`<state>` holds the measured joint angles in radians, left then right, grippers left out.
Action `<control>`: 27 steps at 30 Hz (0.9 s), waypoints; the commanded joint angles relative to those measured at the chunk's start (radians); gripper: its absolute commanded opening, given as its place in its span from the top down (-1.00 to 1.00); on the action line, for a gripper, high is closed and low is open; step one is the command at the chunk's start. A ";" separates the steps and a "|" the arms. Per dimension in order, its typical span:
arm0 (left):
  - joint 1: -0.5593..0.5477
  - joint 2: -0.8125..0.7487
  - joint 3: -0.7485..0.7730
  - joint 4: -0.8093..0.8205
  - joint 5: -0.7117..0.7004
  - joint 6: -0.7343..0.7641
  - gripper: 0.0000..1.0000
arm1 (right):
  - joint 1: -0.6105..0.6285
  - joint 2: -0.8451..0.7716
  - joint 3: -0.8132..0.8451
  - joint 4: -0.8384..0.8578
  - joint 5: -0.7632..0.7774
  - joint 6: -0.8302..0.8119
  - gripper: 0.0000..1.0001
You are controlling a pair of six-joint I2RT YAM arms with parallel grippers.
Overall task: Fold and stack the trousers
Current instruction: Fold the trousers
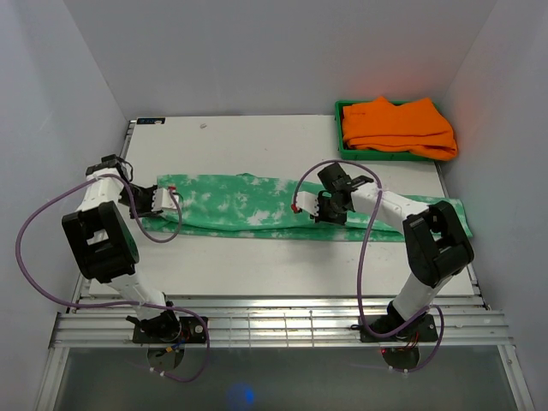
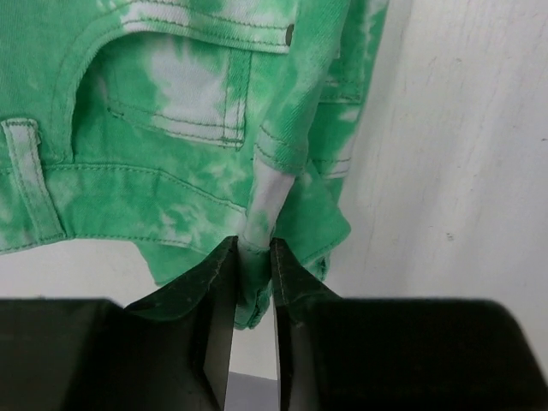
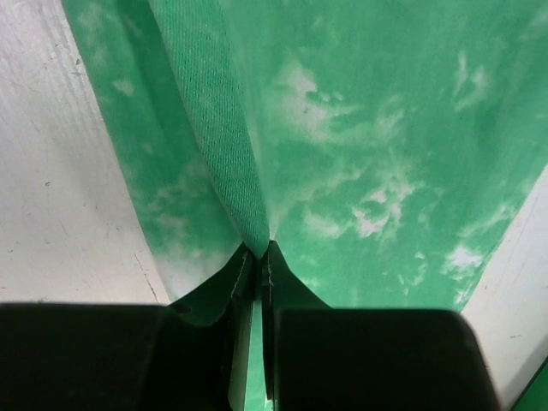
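Across the middle of the white table [image 1: 257, 257] the trousers [image 1: 248, 201] are stretched out in a long band. The long axis runs from left to right, parallel to the near edge. The waist end is pointed to the left and the leg ends to the right, where the cloth reaches the table's right edge and is partly hidden by the right arm [image 1: 432, 244]. The waist end is being gripped by the left gripper [image 2: 253, 257], whose fingers are closing on a raised ridge of cloth just beside a pocket seam. Partway along the legs, the right gripper [image 3: 258, 253] is seen with its fingers pressed together on a pinched fold that is drawn up into a peak. Farther back, at the far right corner, a green bin [image 1: 340, 120] is set apart from the trousers, and folded orange garments [image 1: 398, 127] are piled in it, spilling over its right rim. The pocket, belt loop and stitching are shown only by the left wrist view, and the twill weave only by the right wrist view. The whole bin and the full length of the cloth are given only by the top view.
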<state>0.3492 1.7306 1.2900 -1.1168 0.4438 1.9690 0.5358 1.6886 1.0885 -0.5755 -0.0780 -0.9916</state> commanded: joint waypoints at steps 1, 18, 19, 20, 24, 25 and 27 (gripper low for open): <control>-0.009 -0.002 0.002 0.077 -0.002 -0.018 0.42 | -0.016 -0.052 0.059 0.031 -0.014 0.033 0.85; -0.104 -0.007 0.003 1.413 0.089 -0.677 1.00 | -0.184 -0.050 0.194 0.301 0.047 0.130 0.85; -0.128 0.039 0.002 1.457 0.047 -0.688 1.00 | -0.186 -0.040 0.195 0.330 0.072 0.128 0.85; -0.137 0.064 0.000 1.556 0.029 -0.696 1.00 | -0.189 -0.008 0.203 0.370 0.073 0.130 0.85; -0.179 0.197 -0.005 1.860 -0.065 -0.702 1.00 | -0.206 0.083 0.275 0.425 0.147 0.142 0.85; -0.190 0.260 0.008 1.908 -0.098 -0.699 1.00 | -0.212 0.097 0.303 0.433 0.149 0.142 0.85; -0.194 0.328 0.070 2.000 -0.132 -0.696 1.00 | -0.224 0.138 0.326 0.448 0.142 0.133 0.85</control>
<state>0.1490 1.9976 1.2991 0.5629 0.4545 1.2873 0.3424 1.7988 1.3483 -0.2050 -0.0013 -0.8669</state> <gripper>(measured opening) 0.033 0.077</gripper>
